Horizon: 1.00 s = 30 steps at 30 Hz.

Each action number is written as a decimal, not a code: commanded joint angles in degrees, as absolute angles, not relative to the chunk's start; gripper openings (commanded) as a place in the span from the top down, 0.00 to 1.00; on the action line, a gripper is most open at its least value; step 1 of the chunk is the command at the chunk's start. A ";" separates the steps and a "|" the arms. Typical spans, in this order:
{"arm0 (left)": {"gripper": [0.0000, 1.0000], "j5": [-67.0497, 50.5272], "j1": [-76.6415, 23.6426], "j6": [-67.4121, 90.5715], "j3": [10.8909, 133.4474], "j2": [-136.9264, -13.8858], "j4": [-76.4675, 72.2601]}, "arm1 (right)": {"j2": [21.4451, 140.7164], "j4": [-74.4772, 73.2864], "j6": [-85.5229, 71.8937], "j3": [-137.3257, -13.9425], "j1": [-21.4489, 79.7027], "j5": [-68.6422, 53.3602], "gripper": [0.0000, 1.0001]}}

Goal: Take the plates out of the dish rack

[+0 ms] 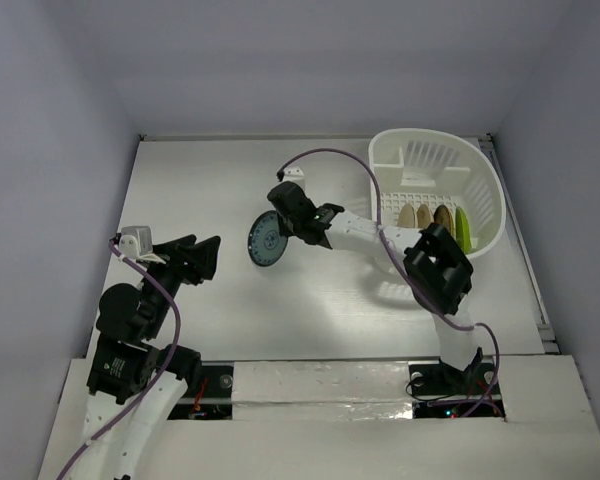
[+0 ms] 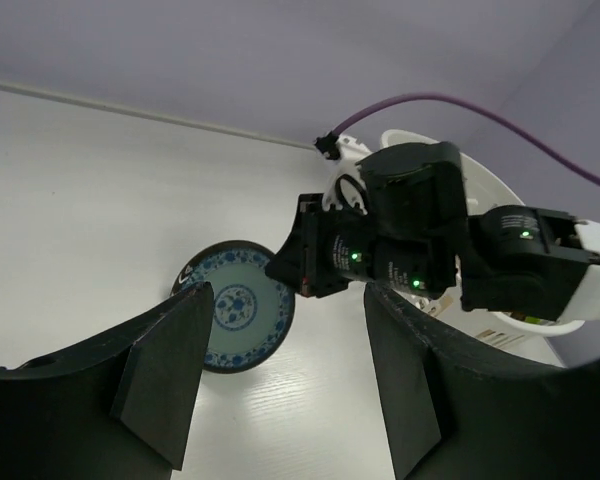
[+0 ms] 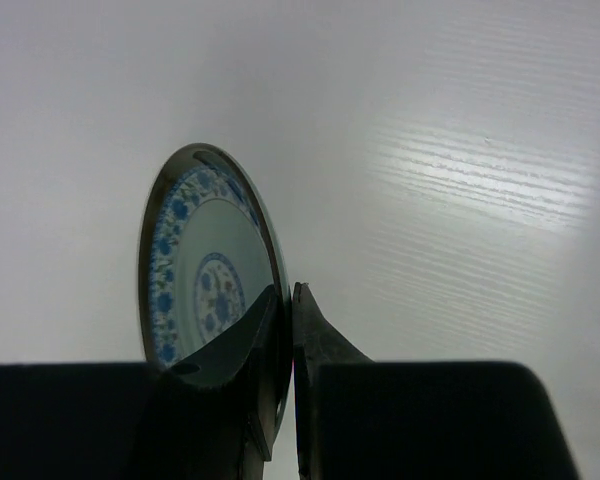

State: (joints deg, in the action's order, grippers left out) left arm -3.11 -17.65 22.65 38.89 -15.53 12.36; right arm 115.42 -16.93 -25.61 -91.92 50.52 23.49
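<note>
item 1, hard to read: plates standing on edge in the dish rack (image 1: 485, 190), far right of the table (image 1: 200, 180): two cream plates (image 1: 407, 215), an amber plate (image 1: 442, 217), a lime green plate (image 1: 464, 228); from above i get only their upper rims, the lower parts are cut off by the right arm (image 1: 438, 265), and i can make out no pattern

item 2, partly hidden: pale plate with a blue floral pattern, out of the rack, held upright near the middle of the table, left of the rack; right gripper (image 3: 285, 335) pinches its rim, one finger on each face; its fingers cover the plate's lower edge, so i cannot tell whether it touches the table

item 3: left gripper (image 2: 280, 300), jaws spread, nothing between them, low at the near left, well apart from the plate and facing it; in its own view the rack is mostly hidden behind the right arm

item 4: purple cable (image 1: 330, 152), looping over the right arm

item 5, surface: white table, faint ribbed grain, a bright patch of glare in the right wrist view

item 6, room: plain pale grey-lilac walls (image 1: 310, 60) closing in the left, far and right sides
</note>
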 commanded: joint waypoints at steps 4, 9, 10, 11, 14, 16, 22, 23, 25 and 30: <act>0.42 -3.25 -18.02 22.85 38.76 -15.91 10.55 | 117.86 -9.76 -30.67 -92.73 50.27 26.01 1.00; 0.42 -3.34 -18.02 22.94 38.76 -16.00 10.55 | 118.13 -7.83 -33.22 -88.07 50.27 26.81 0.80; 0.42 -3.34 -18.02 22.94 38.76 -16.08 10.55 | 118.13 -7.74 -33.48 -87.46 50.27 26.89 0.78; 0.42 -3.51 -18.02 22.94 38.76 -16.08 10.46 | 118.12 -7.73 -33.75 -86.49 50.27 26.81 0.73; 0.42 -3.52 -18.02 22.94 38.76 -16.26 10.46 | 118.39 -7.73 -34.10 -85.43 50.27 25.84 0.72; 0.42 -3.52 -18.02 22.94 38.76 -16.43 10.46 | 118.39 -7.65 -34.36 -84.55 50.27 25.84 0.72; 0.42 -3.52 -18.02 22.94 38.85 -16.44 10.46 | 116.64 -8.17 -34.28 -82.97 50.27 26.19 0.64; 0.42 -3.60 -18.02 22.94 38.76 -16.35 10.55 | 115.76 -8.17 -33.93 -82.62 50.27 26.28 0.63; 0.42 -3.52 -18.02 22.94 38.76 -16.44 10.55 | 111.29 -7.91 -33.05 -81.66 50.27 26.10 0.57; 0.42 -3.69 -18.02 22.85 38.76 -16.52 10.55 | 94.80 -10.01 -28.05 -76.65 50.27 31.53 0.60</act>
State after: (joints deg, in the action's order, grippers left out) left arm -3.14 -17.65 22.65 38.89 -15.77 12.36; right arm 107.87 -11.75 -31.35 -76.99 50.30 25.78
